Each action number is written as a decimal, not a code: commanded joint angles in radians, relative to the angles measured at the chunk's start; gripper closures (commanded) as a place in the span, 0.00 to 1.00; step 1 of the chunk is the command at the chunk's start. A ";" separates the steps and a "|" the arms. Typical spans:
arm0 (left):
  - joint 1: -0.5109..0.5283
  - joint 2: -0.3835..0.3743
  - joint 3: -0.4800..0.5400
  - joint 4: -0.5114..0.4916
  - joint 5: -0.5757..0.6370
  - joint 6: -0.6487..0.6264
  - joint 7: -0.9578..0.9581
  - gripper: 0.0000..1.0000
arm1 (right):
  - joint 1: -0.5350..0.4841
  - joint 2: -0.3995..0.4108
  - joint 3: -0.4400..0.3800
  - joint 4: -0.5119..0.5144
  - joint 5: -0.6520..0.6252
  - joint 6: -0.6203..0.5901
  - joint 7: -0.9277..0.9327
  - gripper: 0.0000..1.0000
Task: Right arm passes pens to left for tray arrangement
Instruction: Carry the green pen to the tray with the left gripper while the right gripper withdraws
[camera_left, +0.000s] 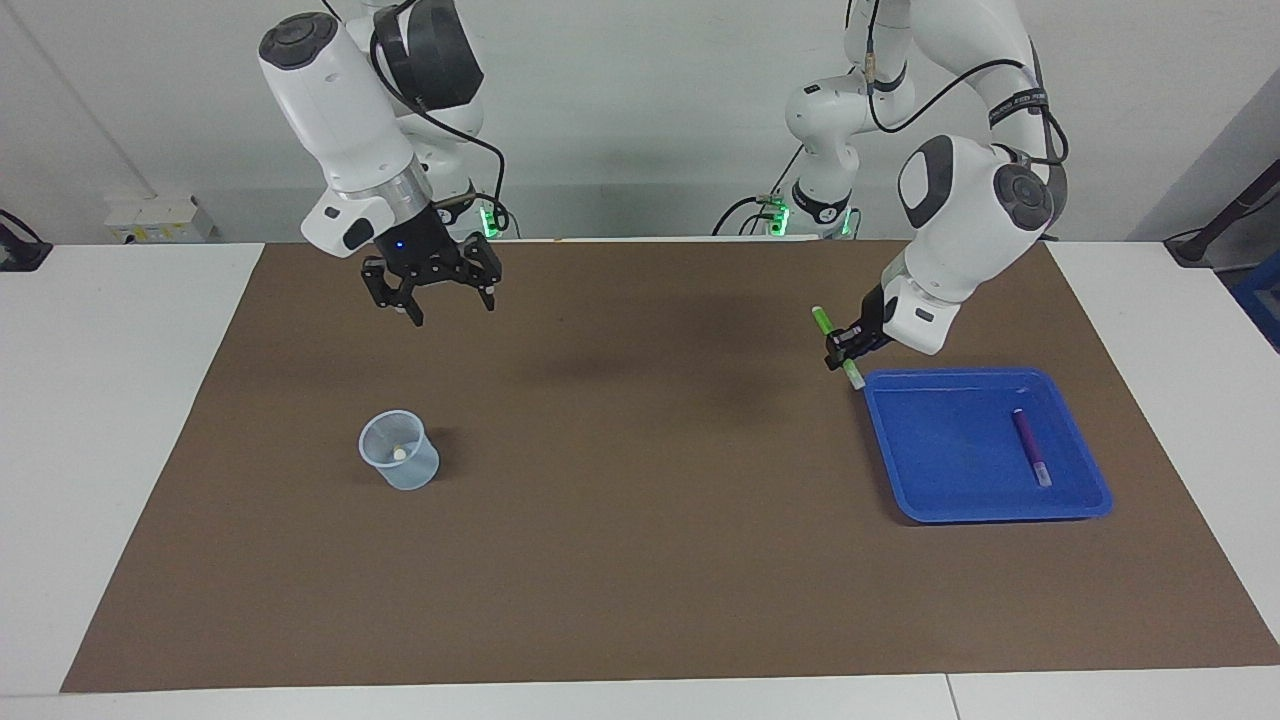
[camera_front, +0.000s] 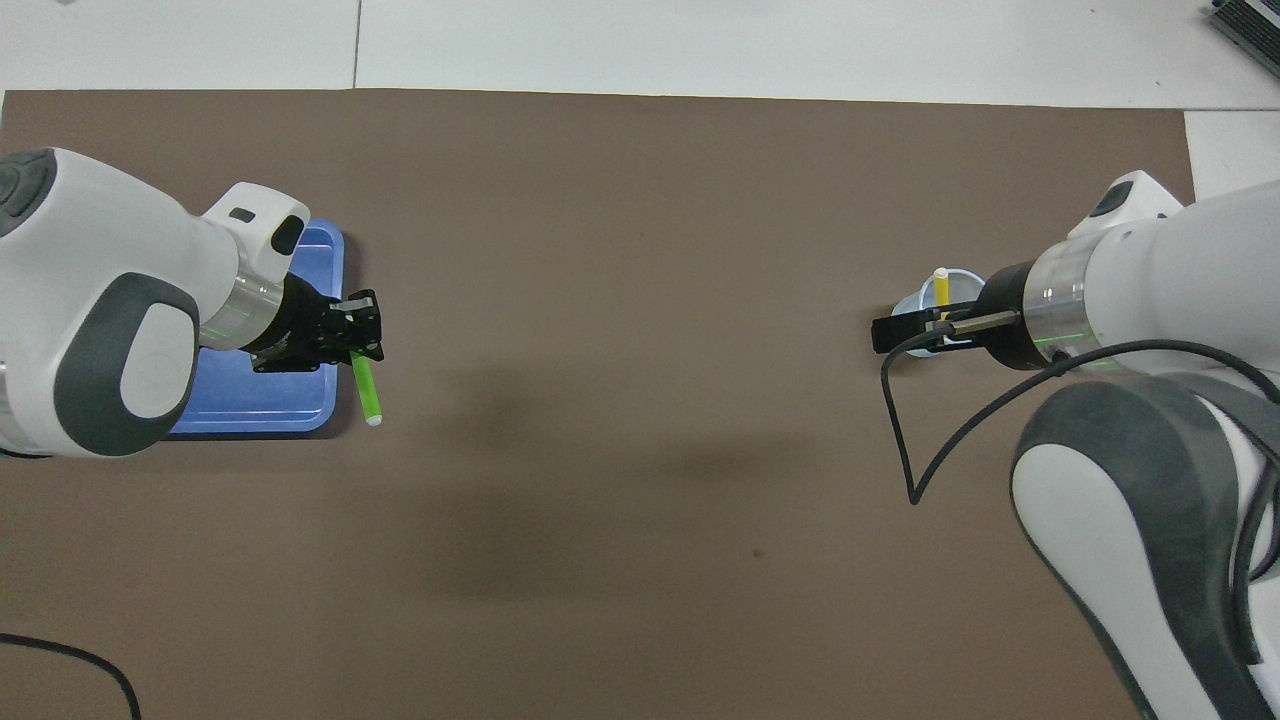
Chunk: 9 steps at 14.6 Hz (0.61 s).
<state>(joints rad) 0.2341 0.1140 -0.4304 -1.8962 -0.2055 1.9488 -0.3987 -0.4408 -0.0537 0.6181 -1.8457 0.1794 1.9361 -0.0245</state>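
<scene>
— Green pen (camera_left: 832, 341) first: where do we have it?

— We hold it in our left gripper (camera_left: 846, 347), fingers clamped on the barrel near its middle. It hangs over the mat just beside the blue tray (camera_left: 905, 455), at the tray's corner nearest the robots and toward the table's middle. The whitish lower tip points down at that corner.

— And its long axis?

— Tilted, upper end leaning toward the robots and away from the tray. The purple pen (camera_left: 1030, 446) lies in the tray along the side toward the left arm's end, its length running nearer-to-farther from us. So the bare tray floor lies sideways from our gripper, toward the left arm's end; we judge the pen must travel that way and flatten out roughly parallel to the purple one.

— Our other arm?

— Our right gripper (camera_left: 437, 299) hangs with fingers spread and nothing in them, over the mat near the translucent cup (camera_left: 398, 449), where the yellow pen (camera_front: 940, 288) stands. It is clearly the nearer one for that pen.
</scene>
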 joint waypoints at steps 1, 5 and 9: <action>0.051 -0.022 -0.004 -0.061 0.035 0.064 0.118 1.00 | -0.042 0.000 0.011 -0.039 -0.020 0.079 -0.139 0.00; 0.076 0.009 -0.002 -0.055 0.133 0.110 0.158 1.00 | -0.068 0.024 0.011 -0.086 -0.066 0.173 -0.296 0.05; 0.125 0.116 -0.002 0.002 0.273 0.157 0.256 1.00 | -0.091 0.130 0.011 -0.072 -0.072 0.260 -0.436 0.05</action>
<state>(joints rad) 0.3225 0.1616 -0.4283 -1.9331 0.0175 2.0740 -0.2209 -0.5086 0.0191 0.6175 -1.9284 0.1297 2.1549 -0.3996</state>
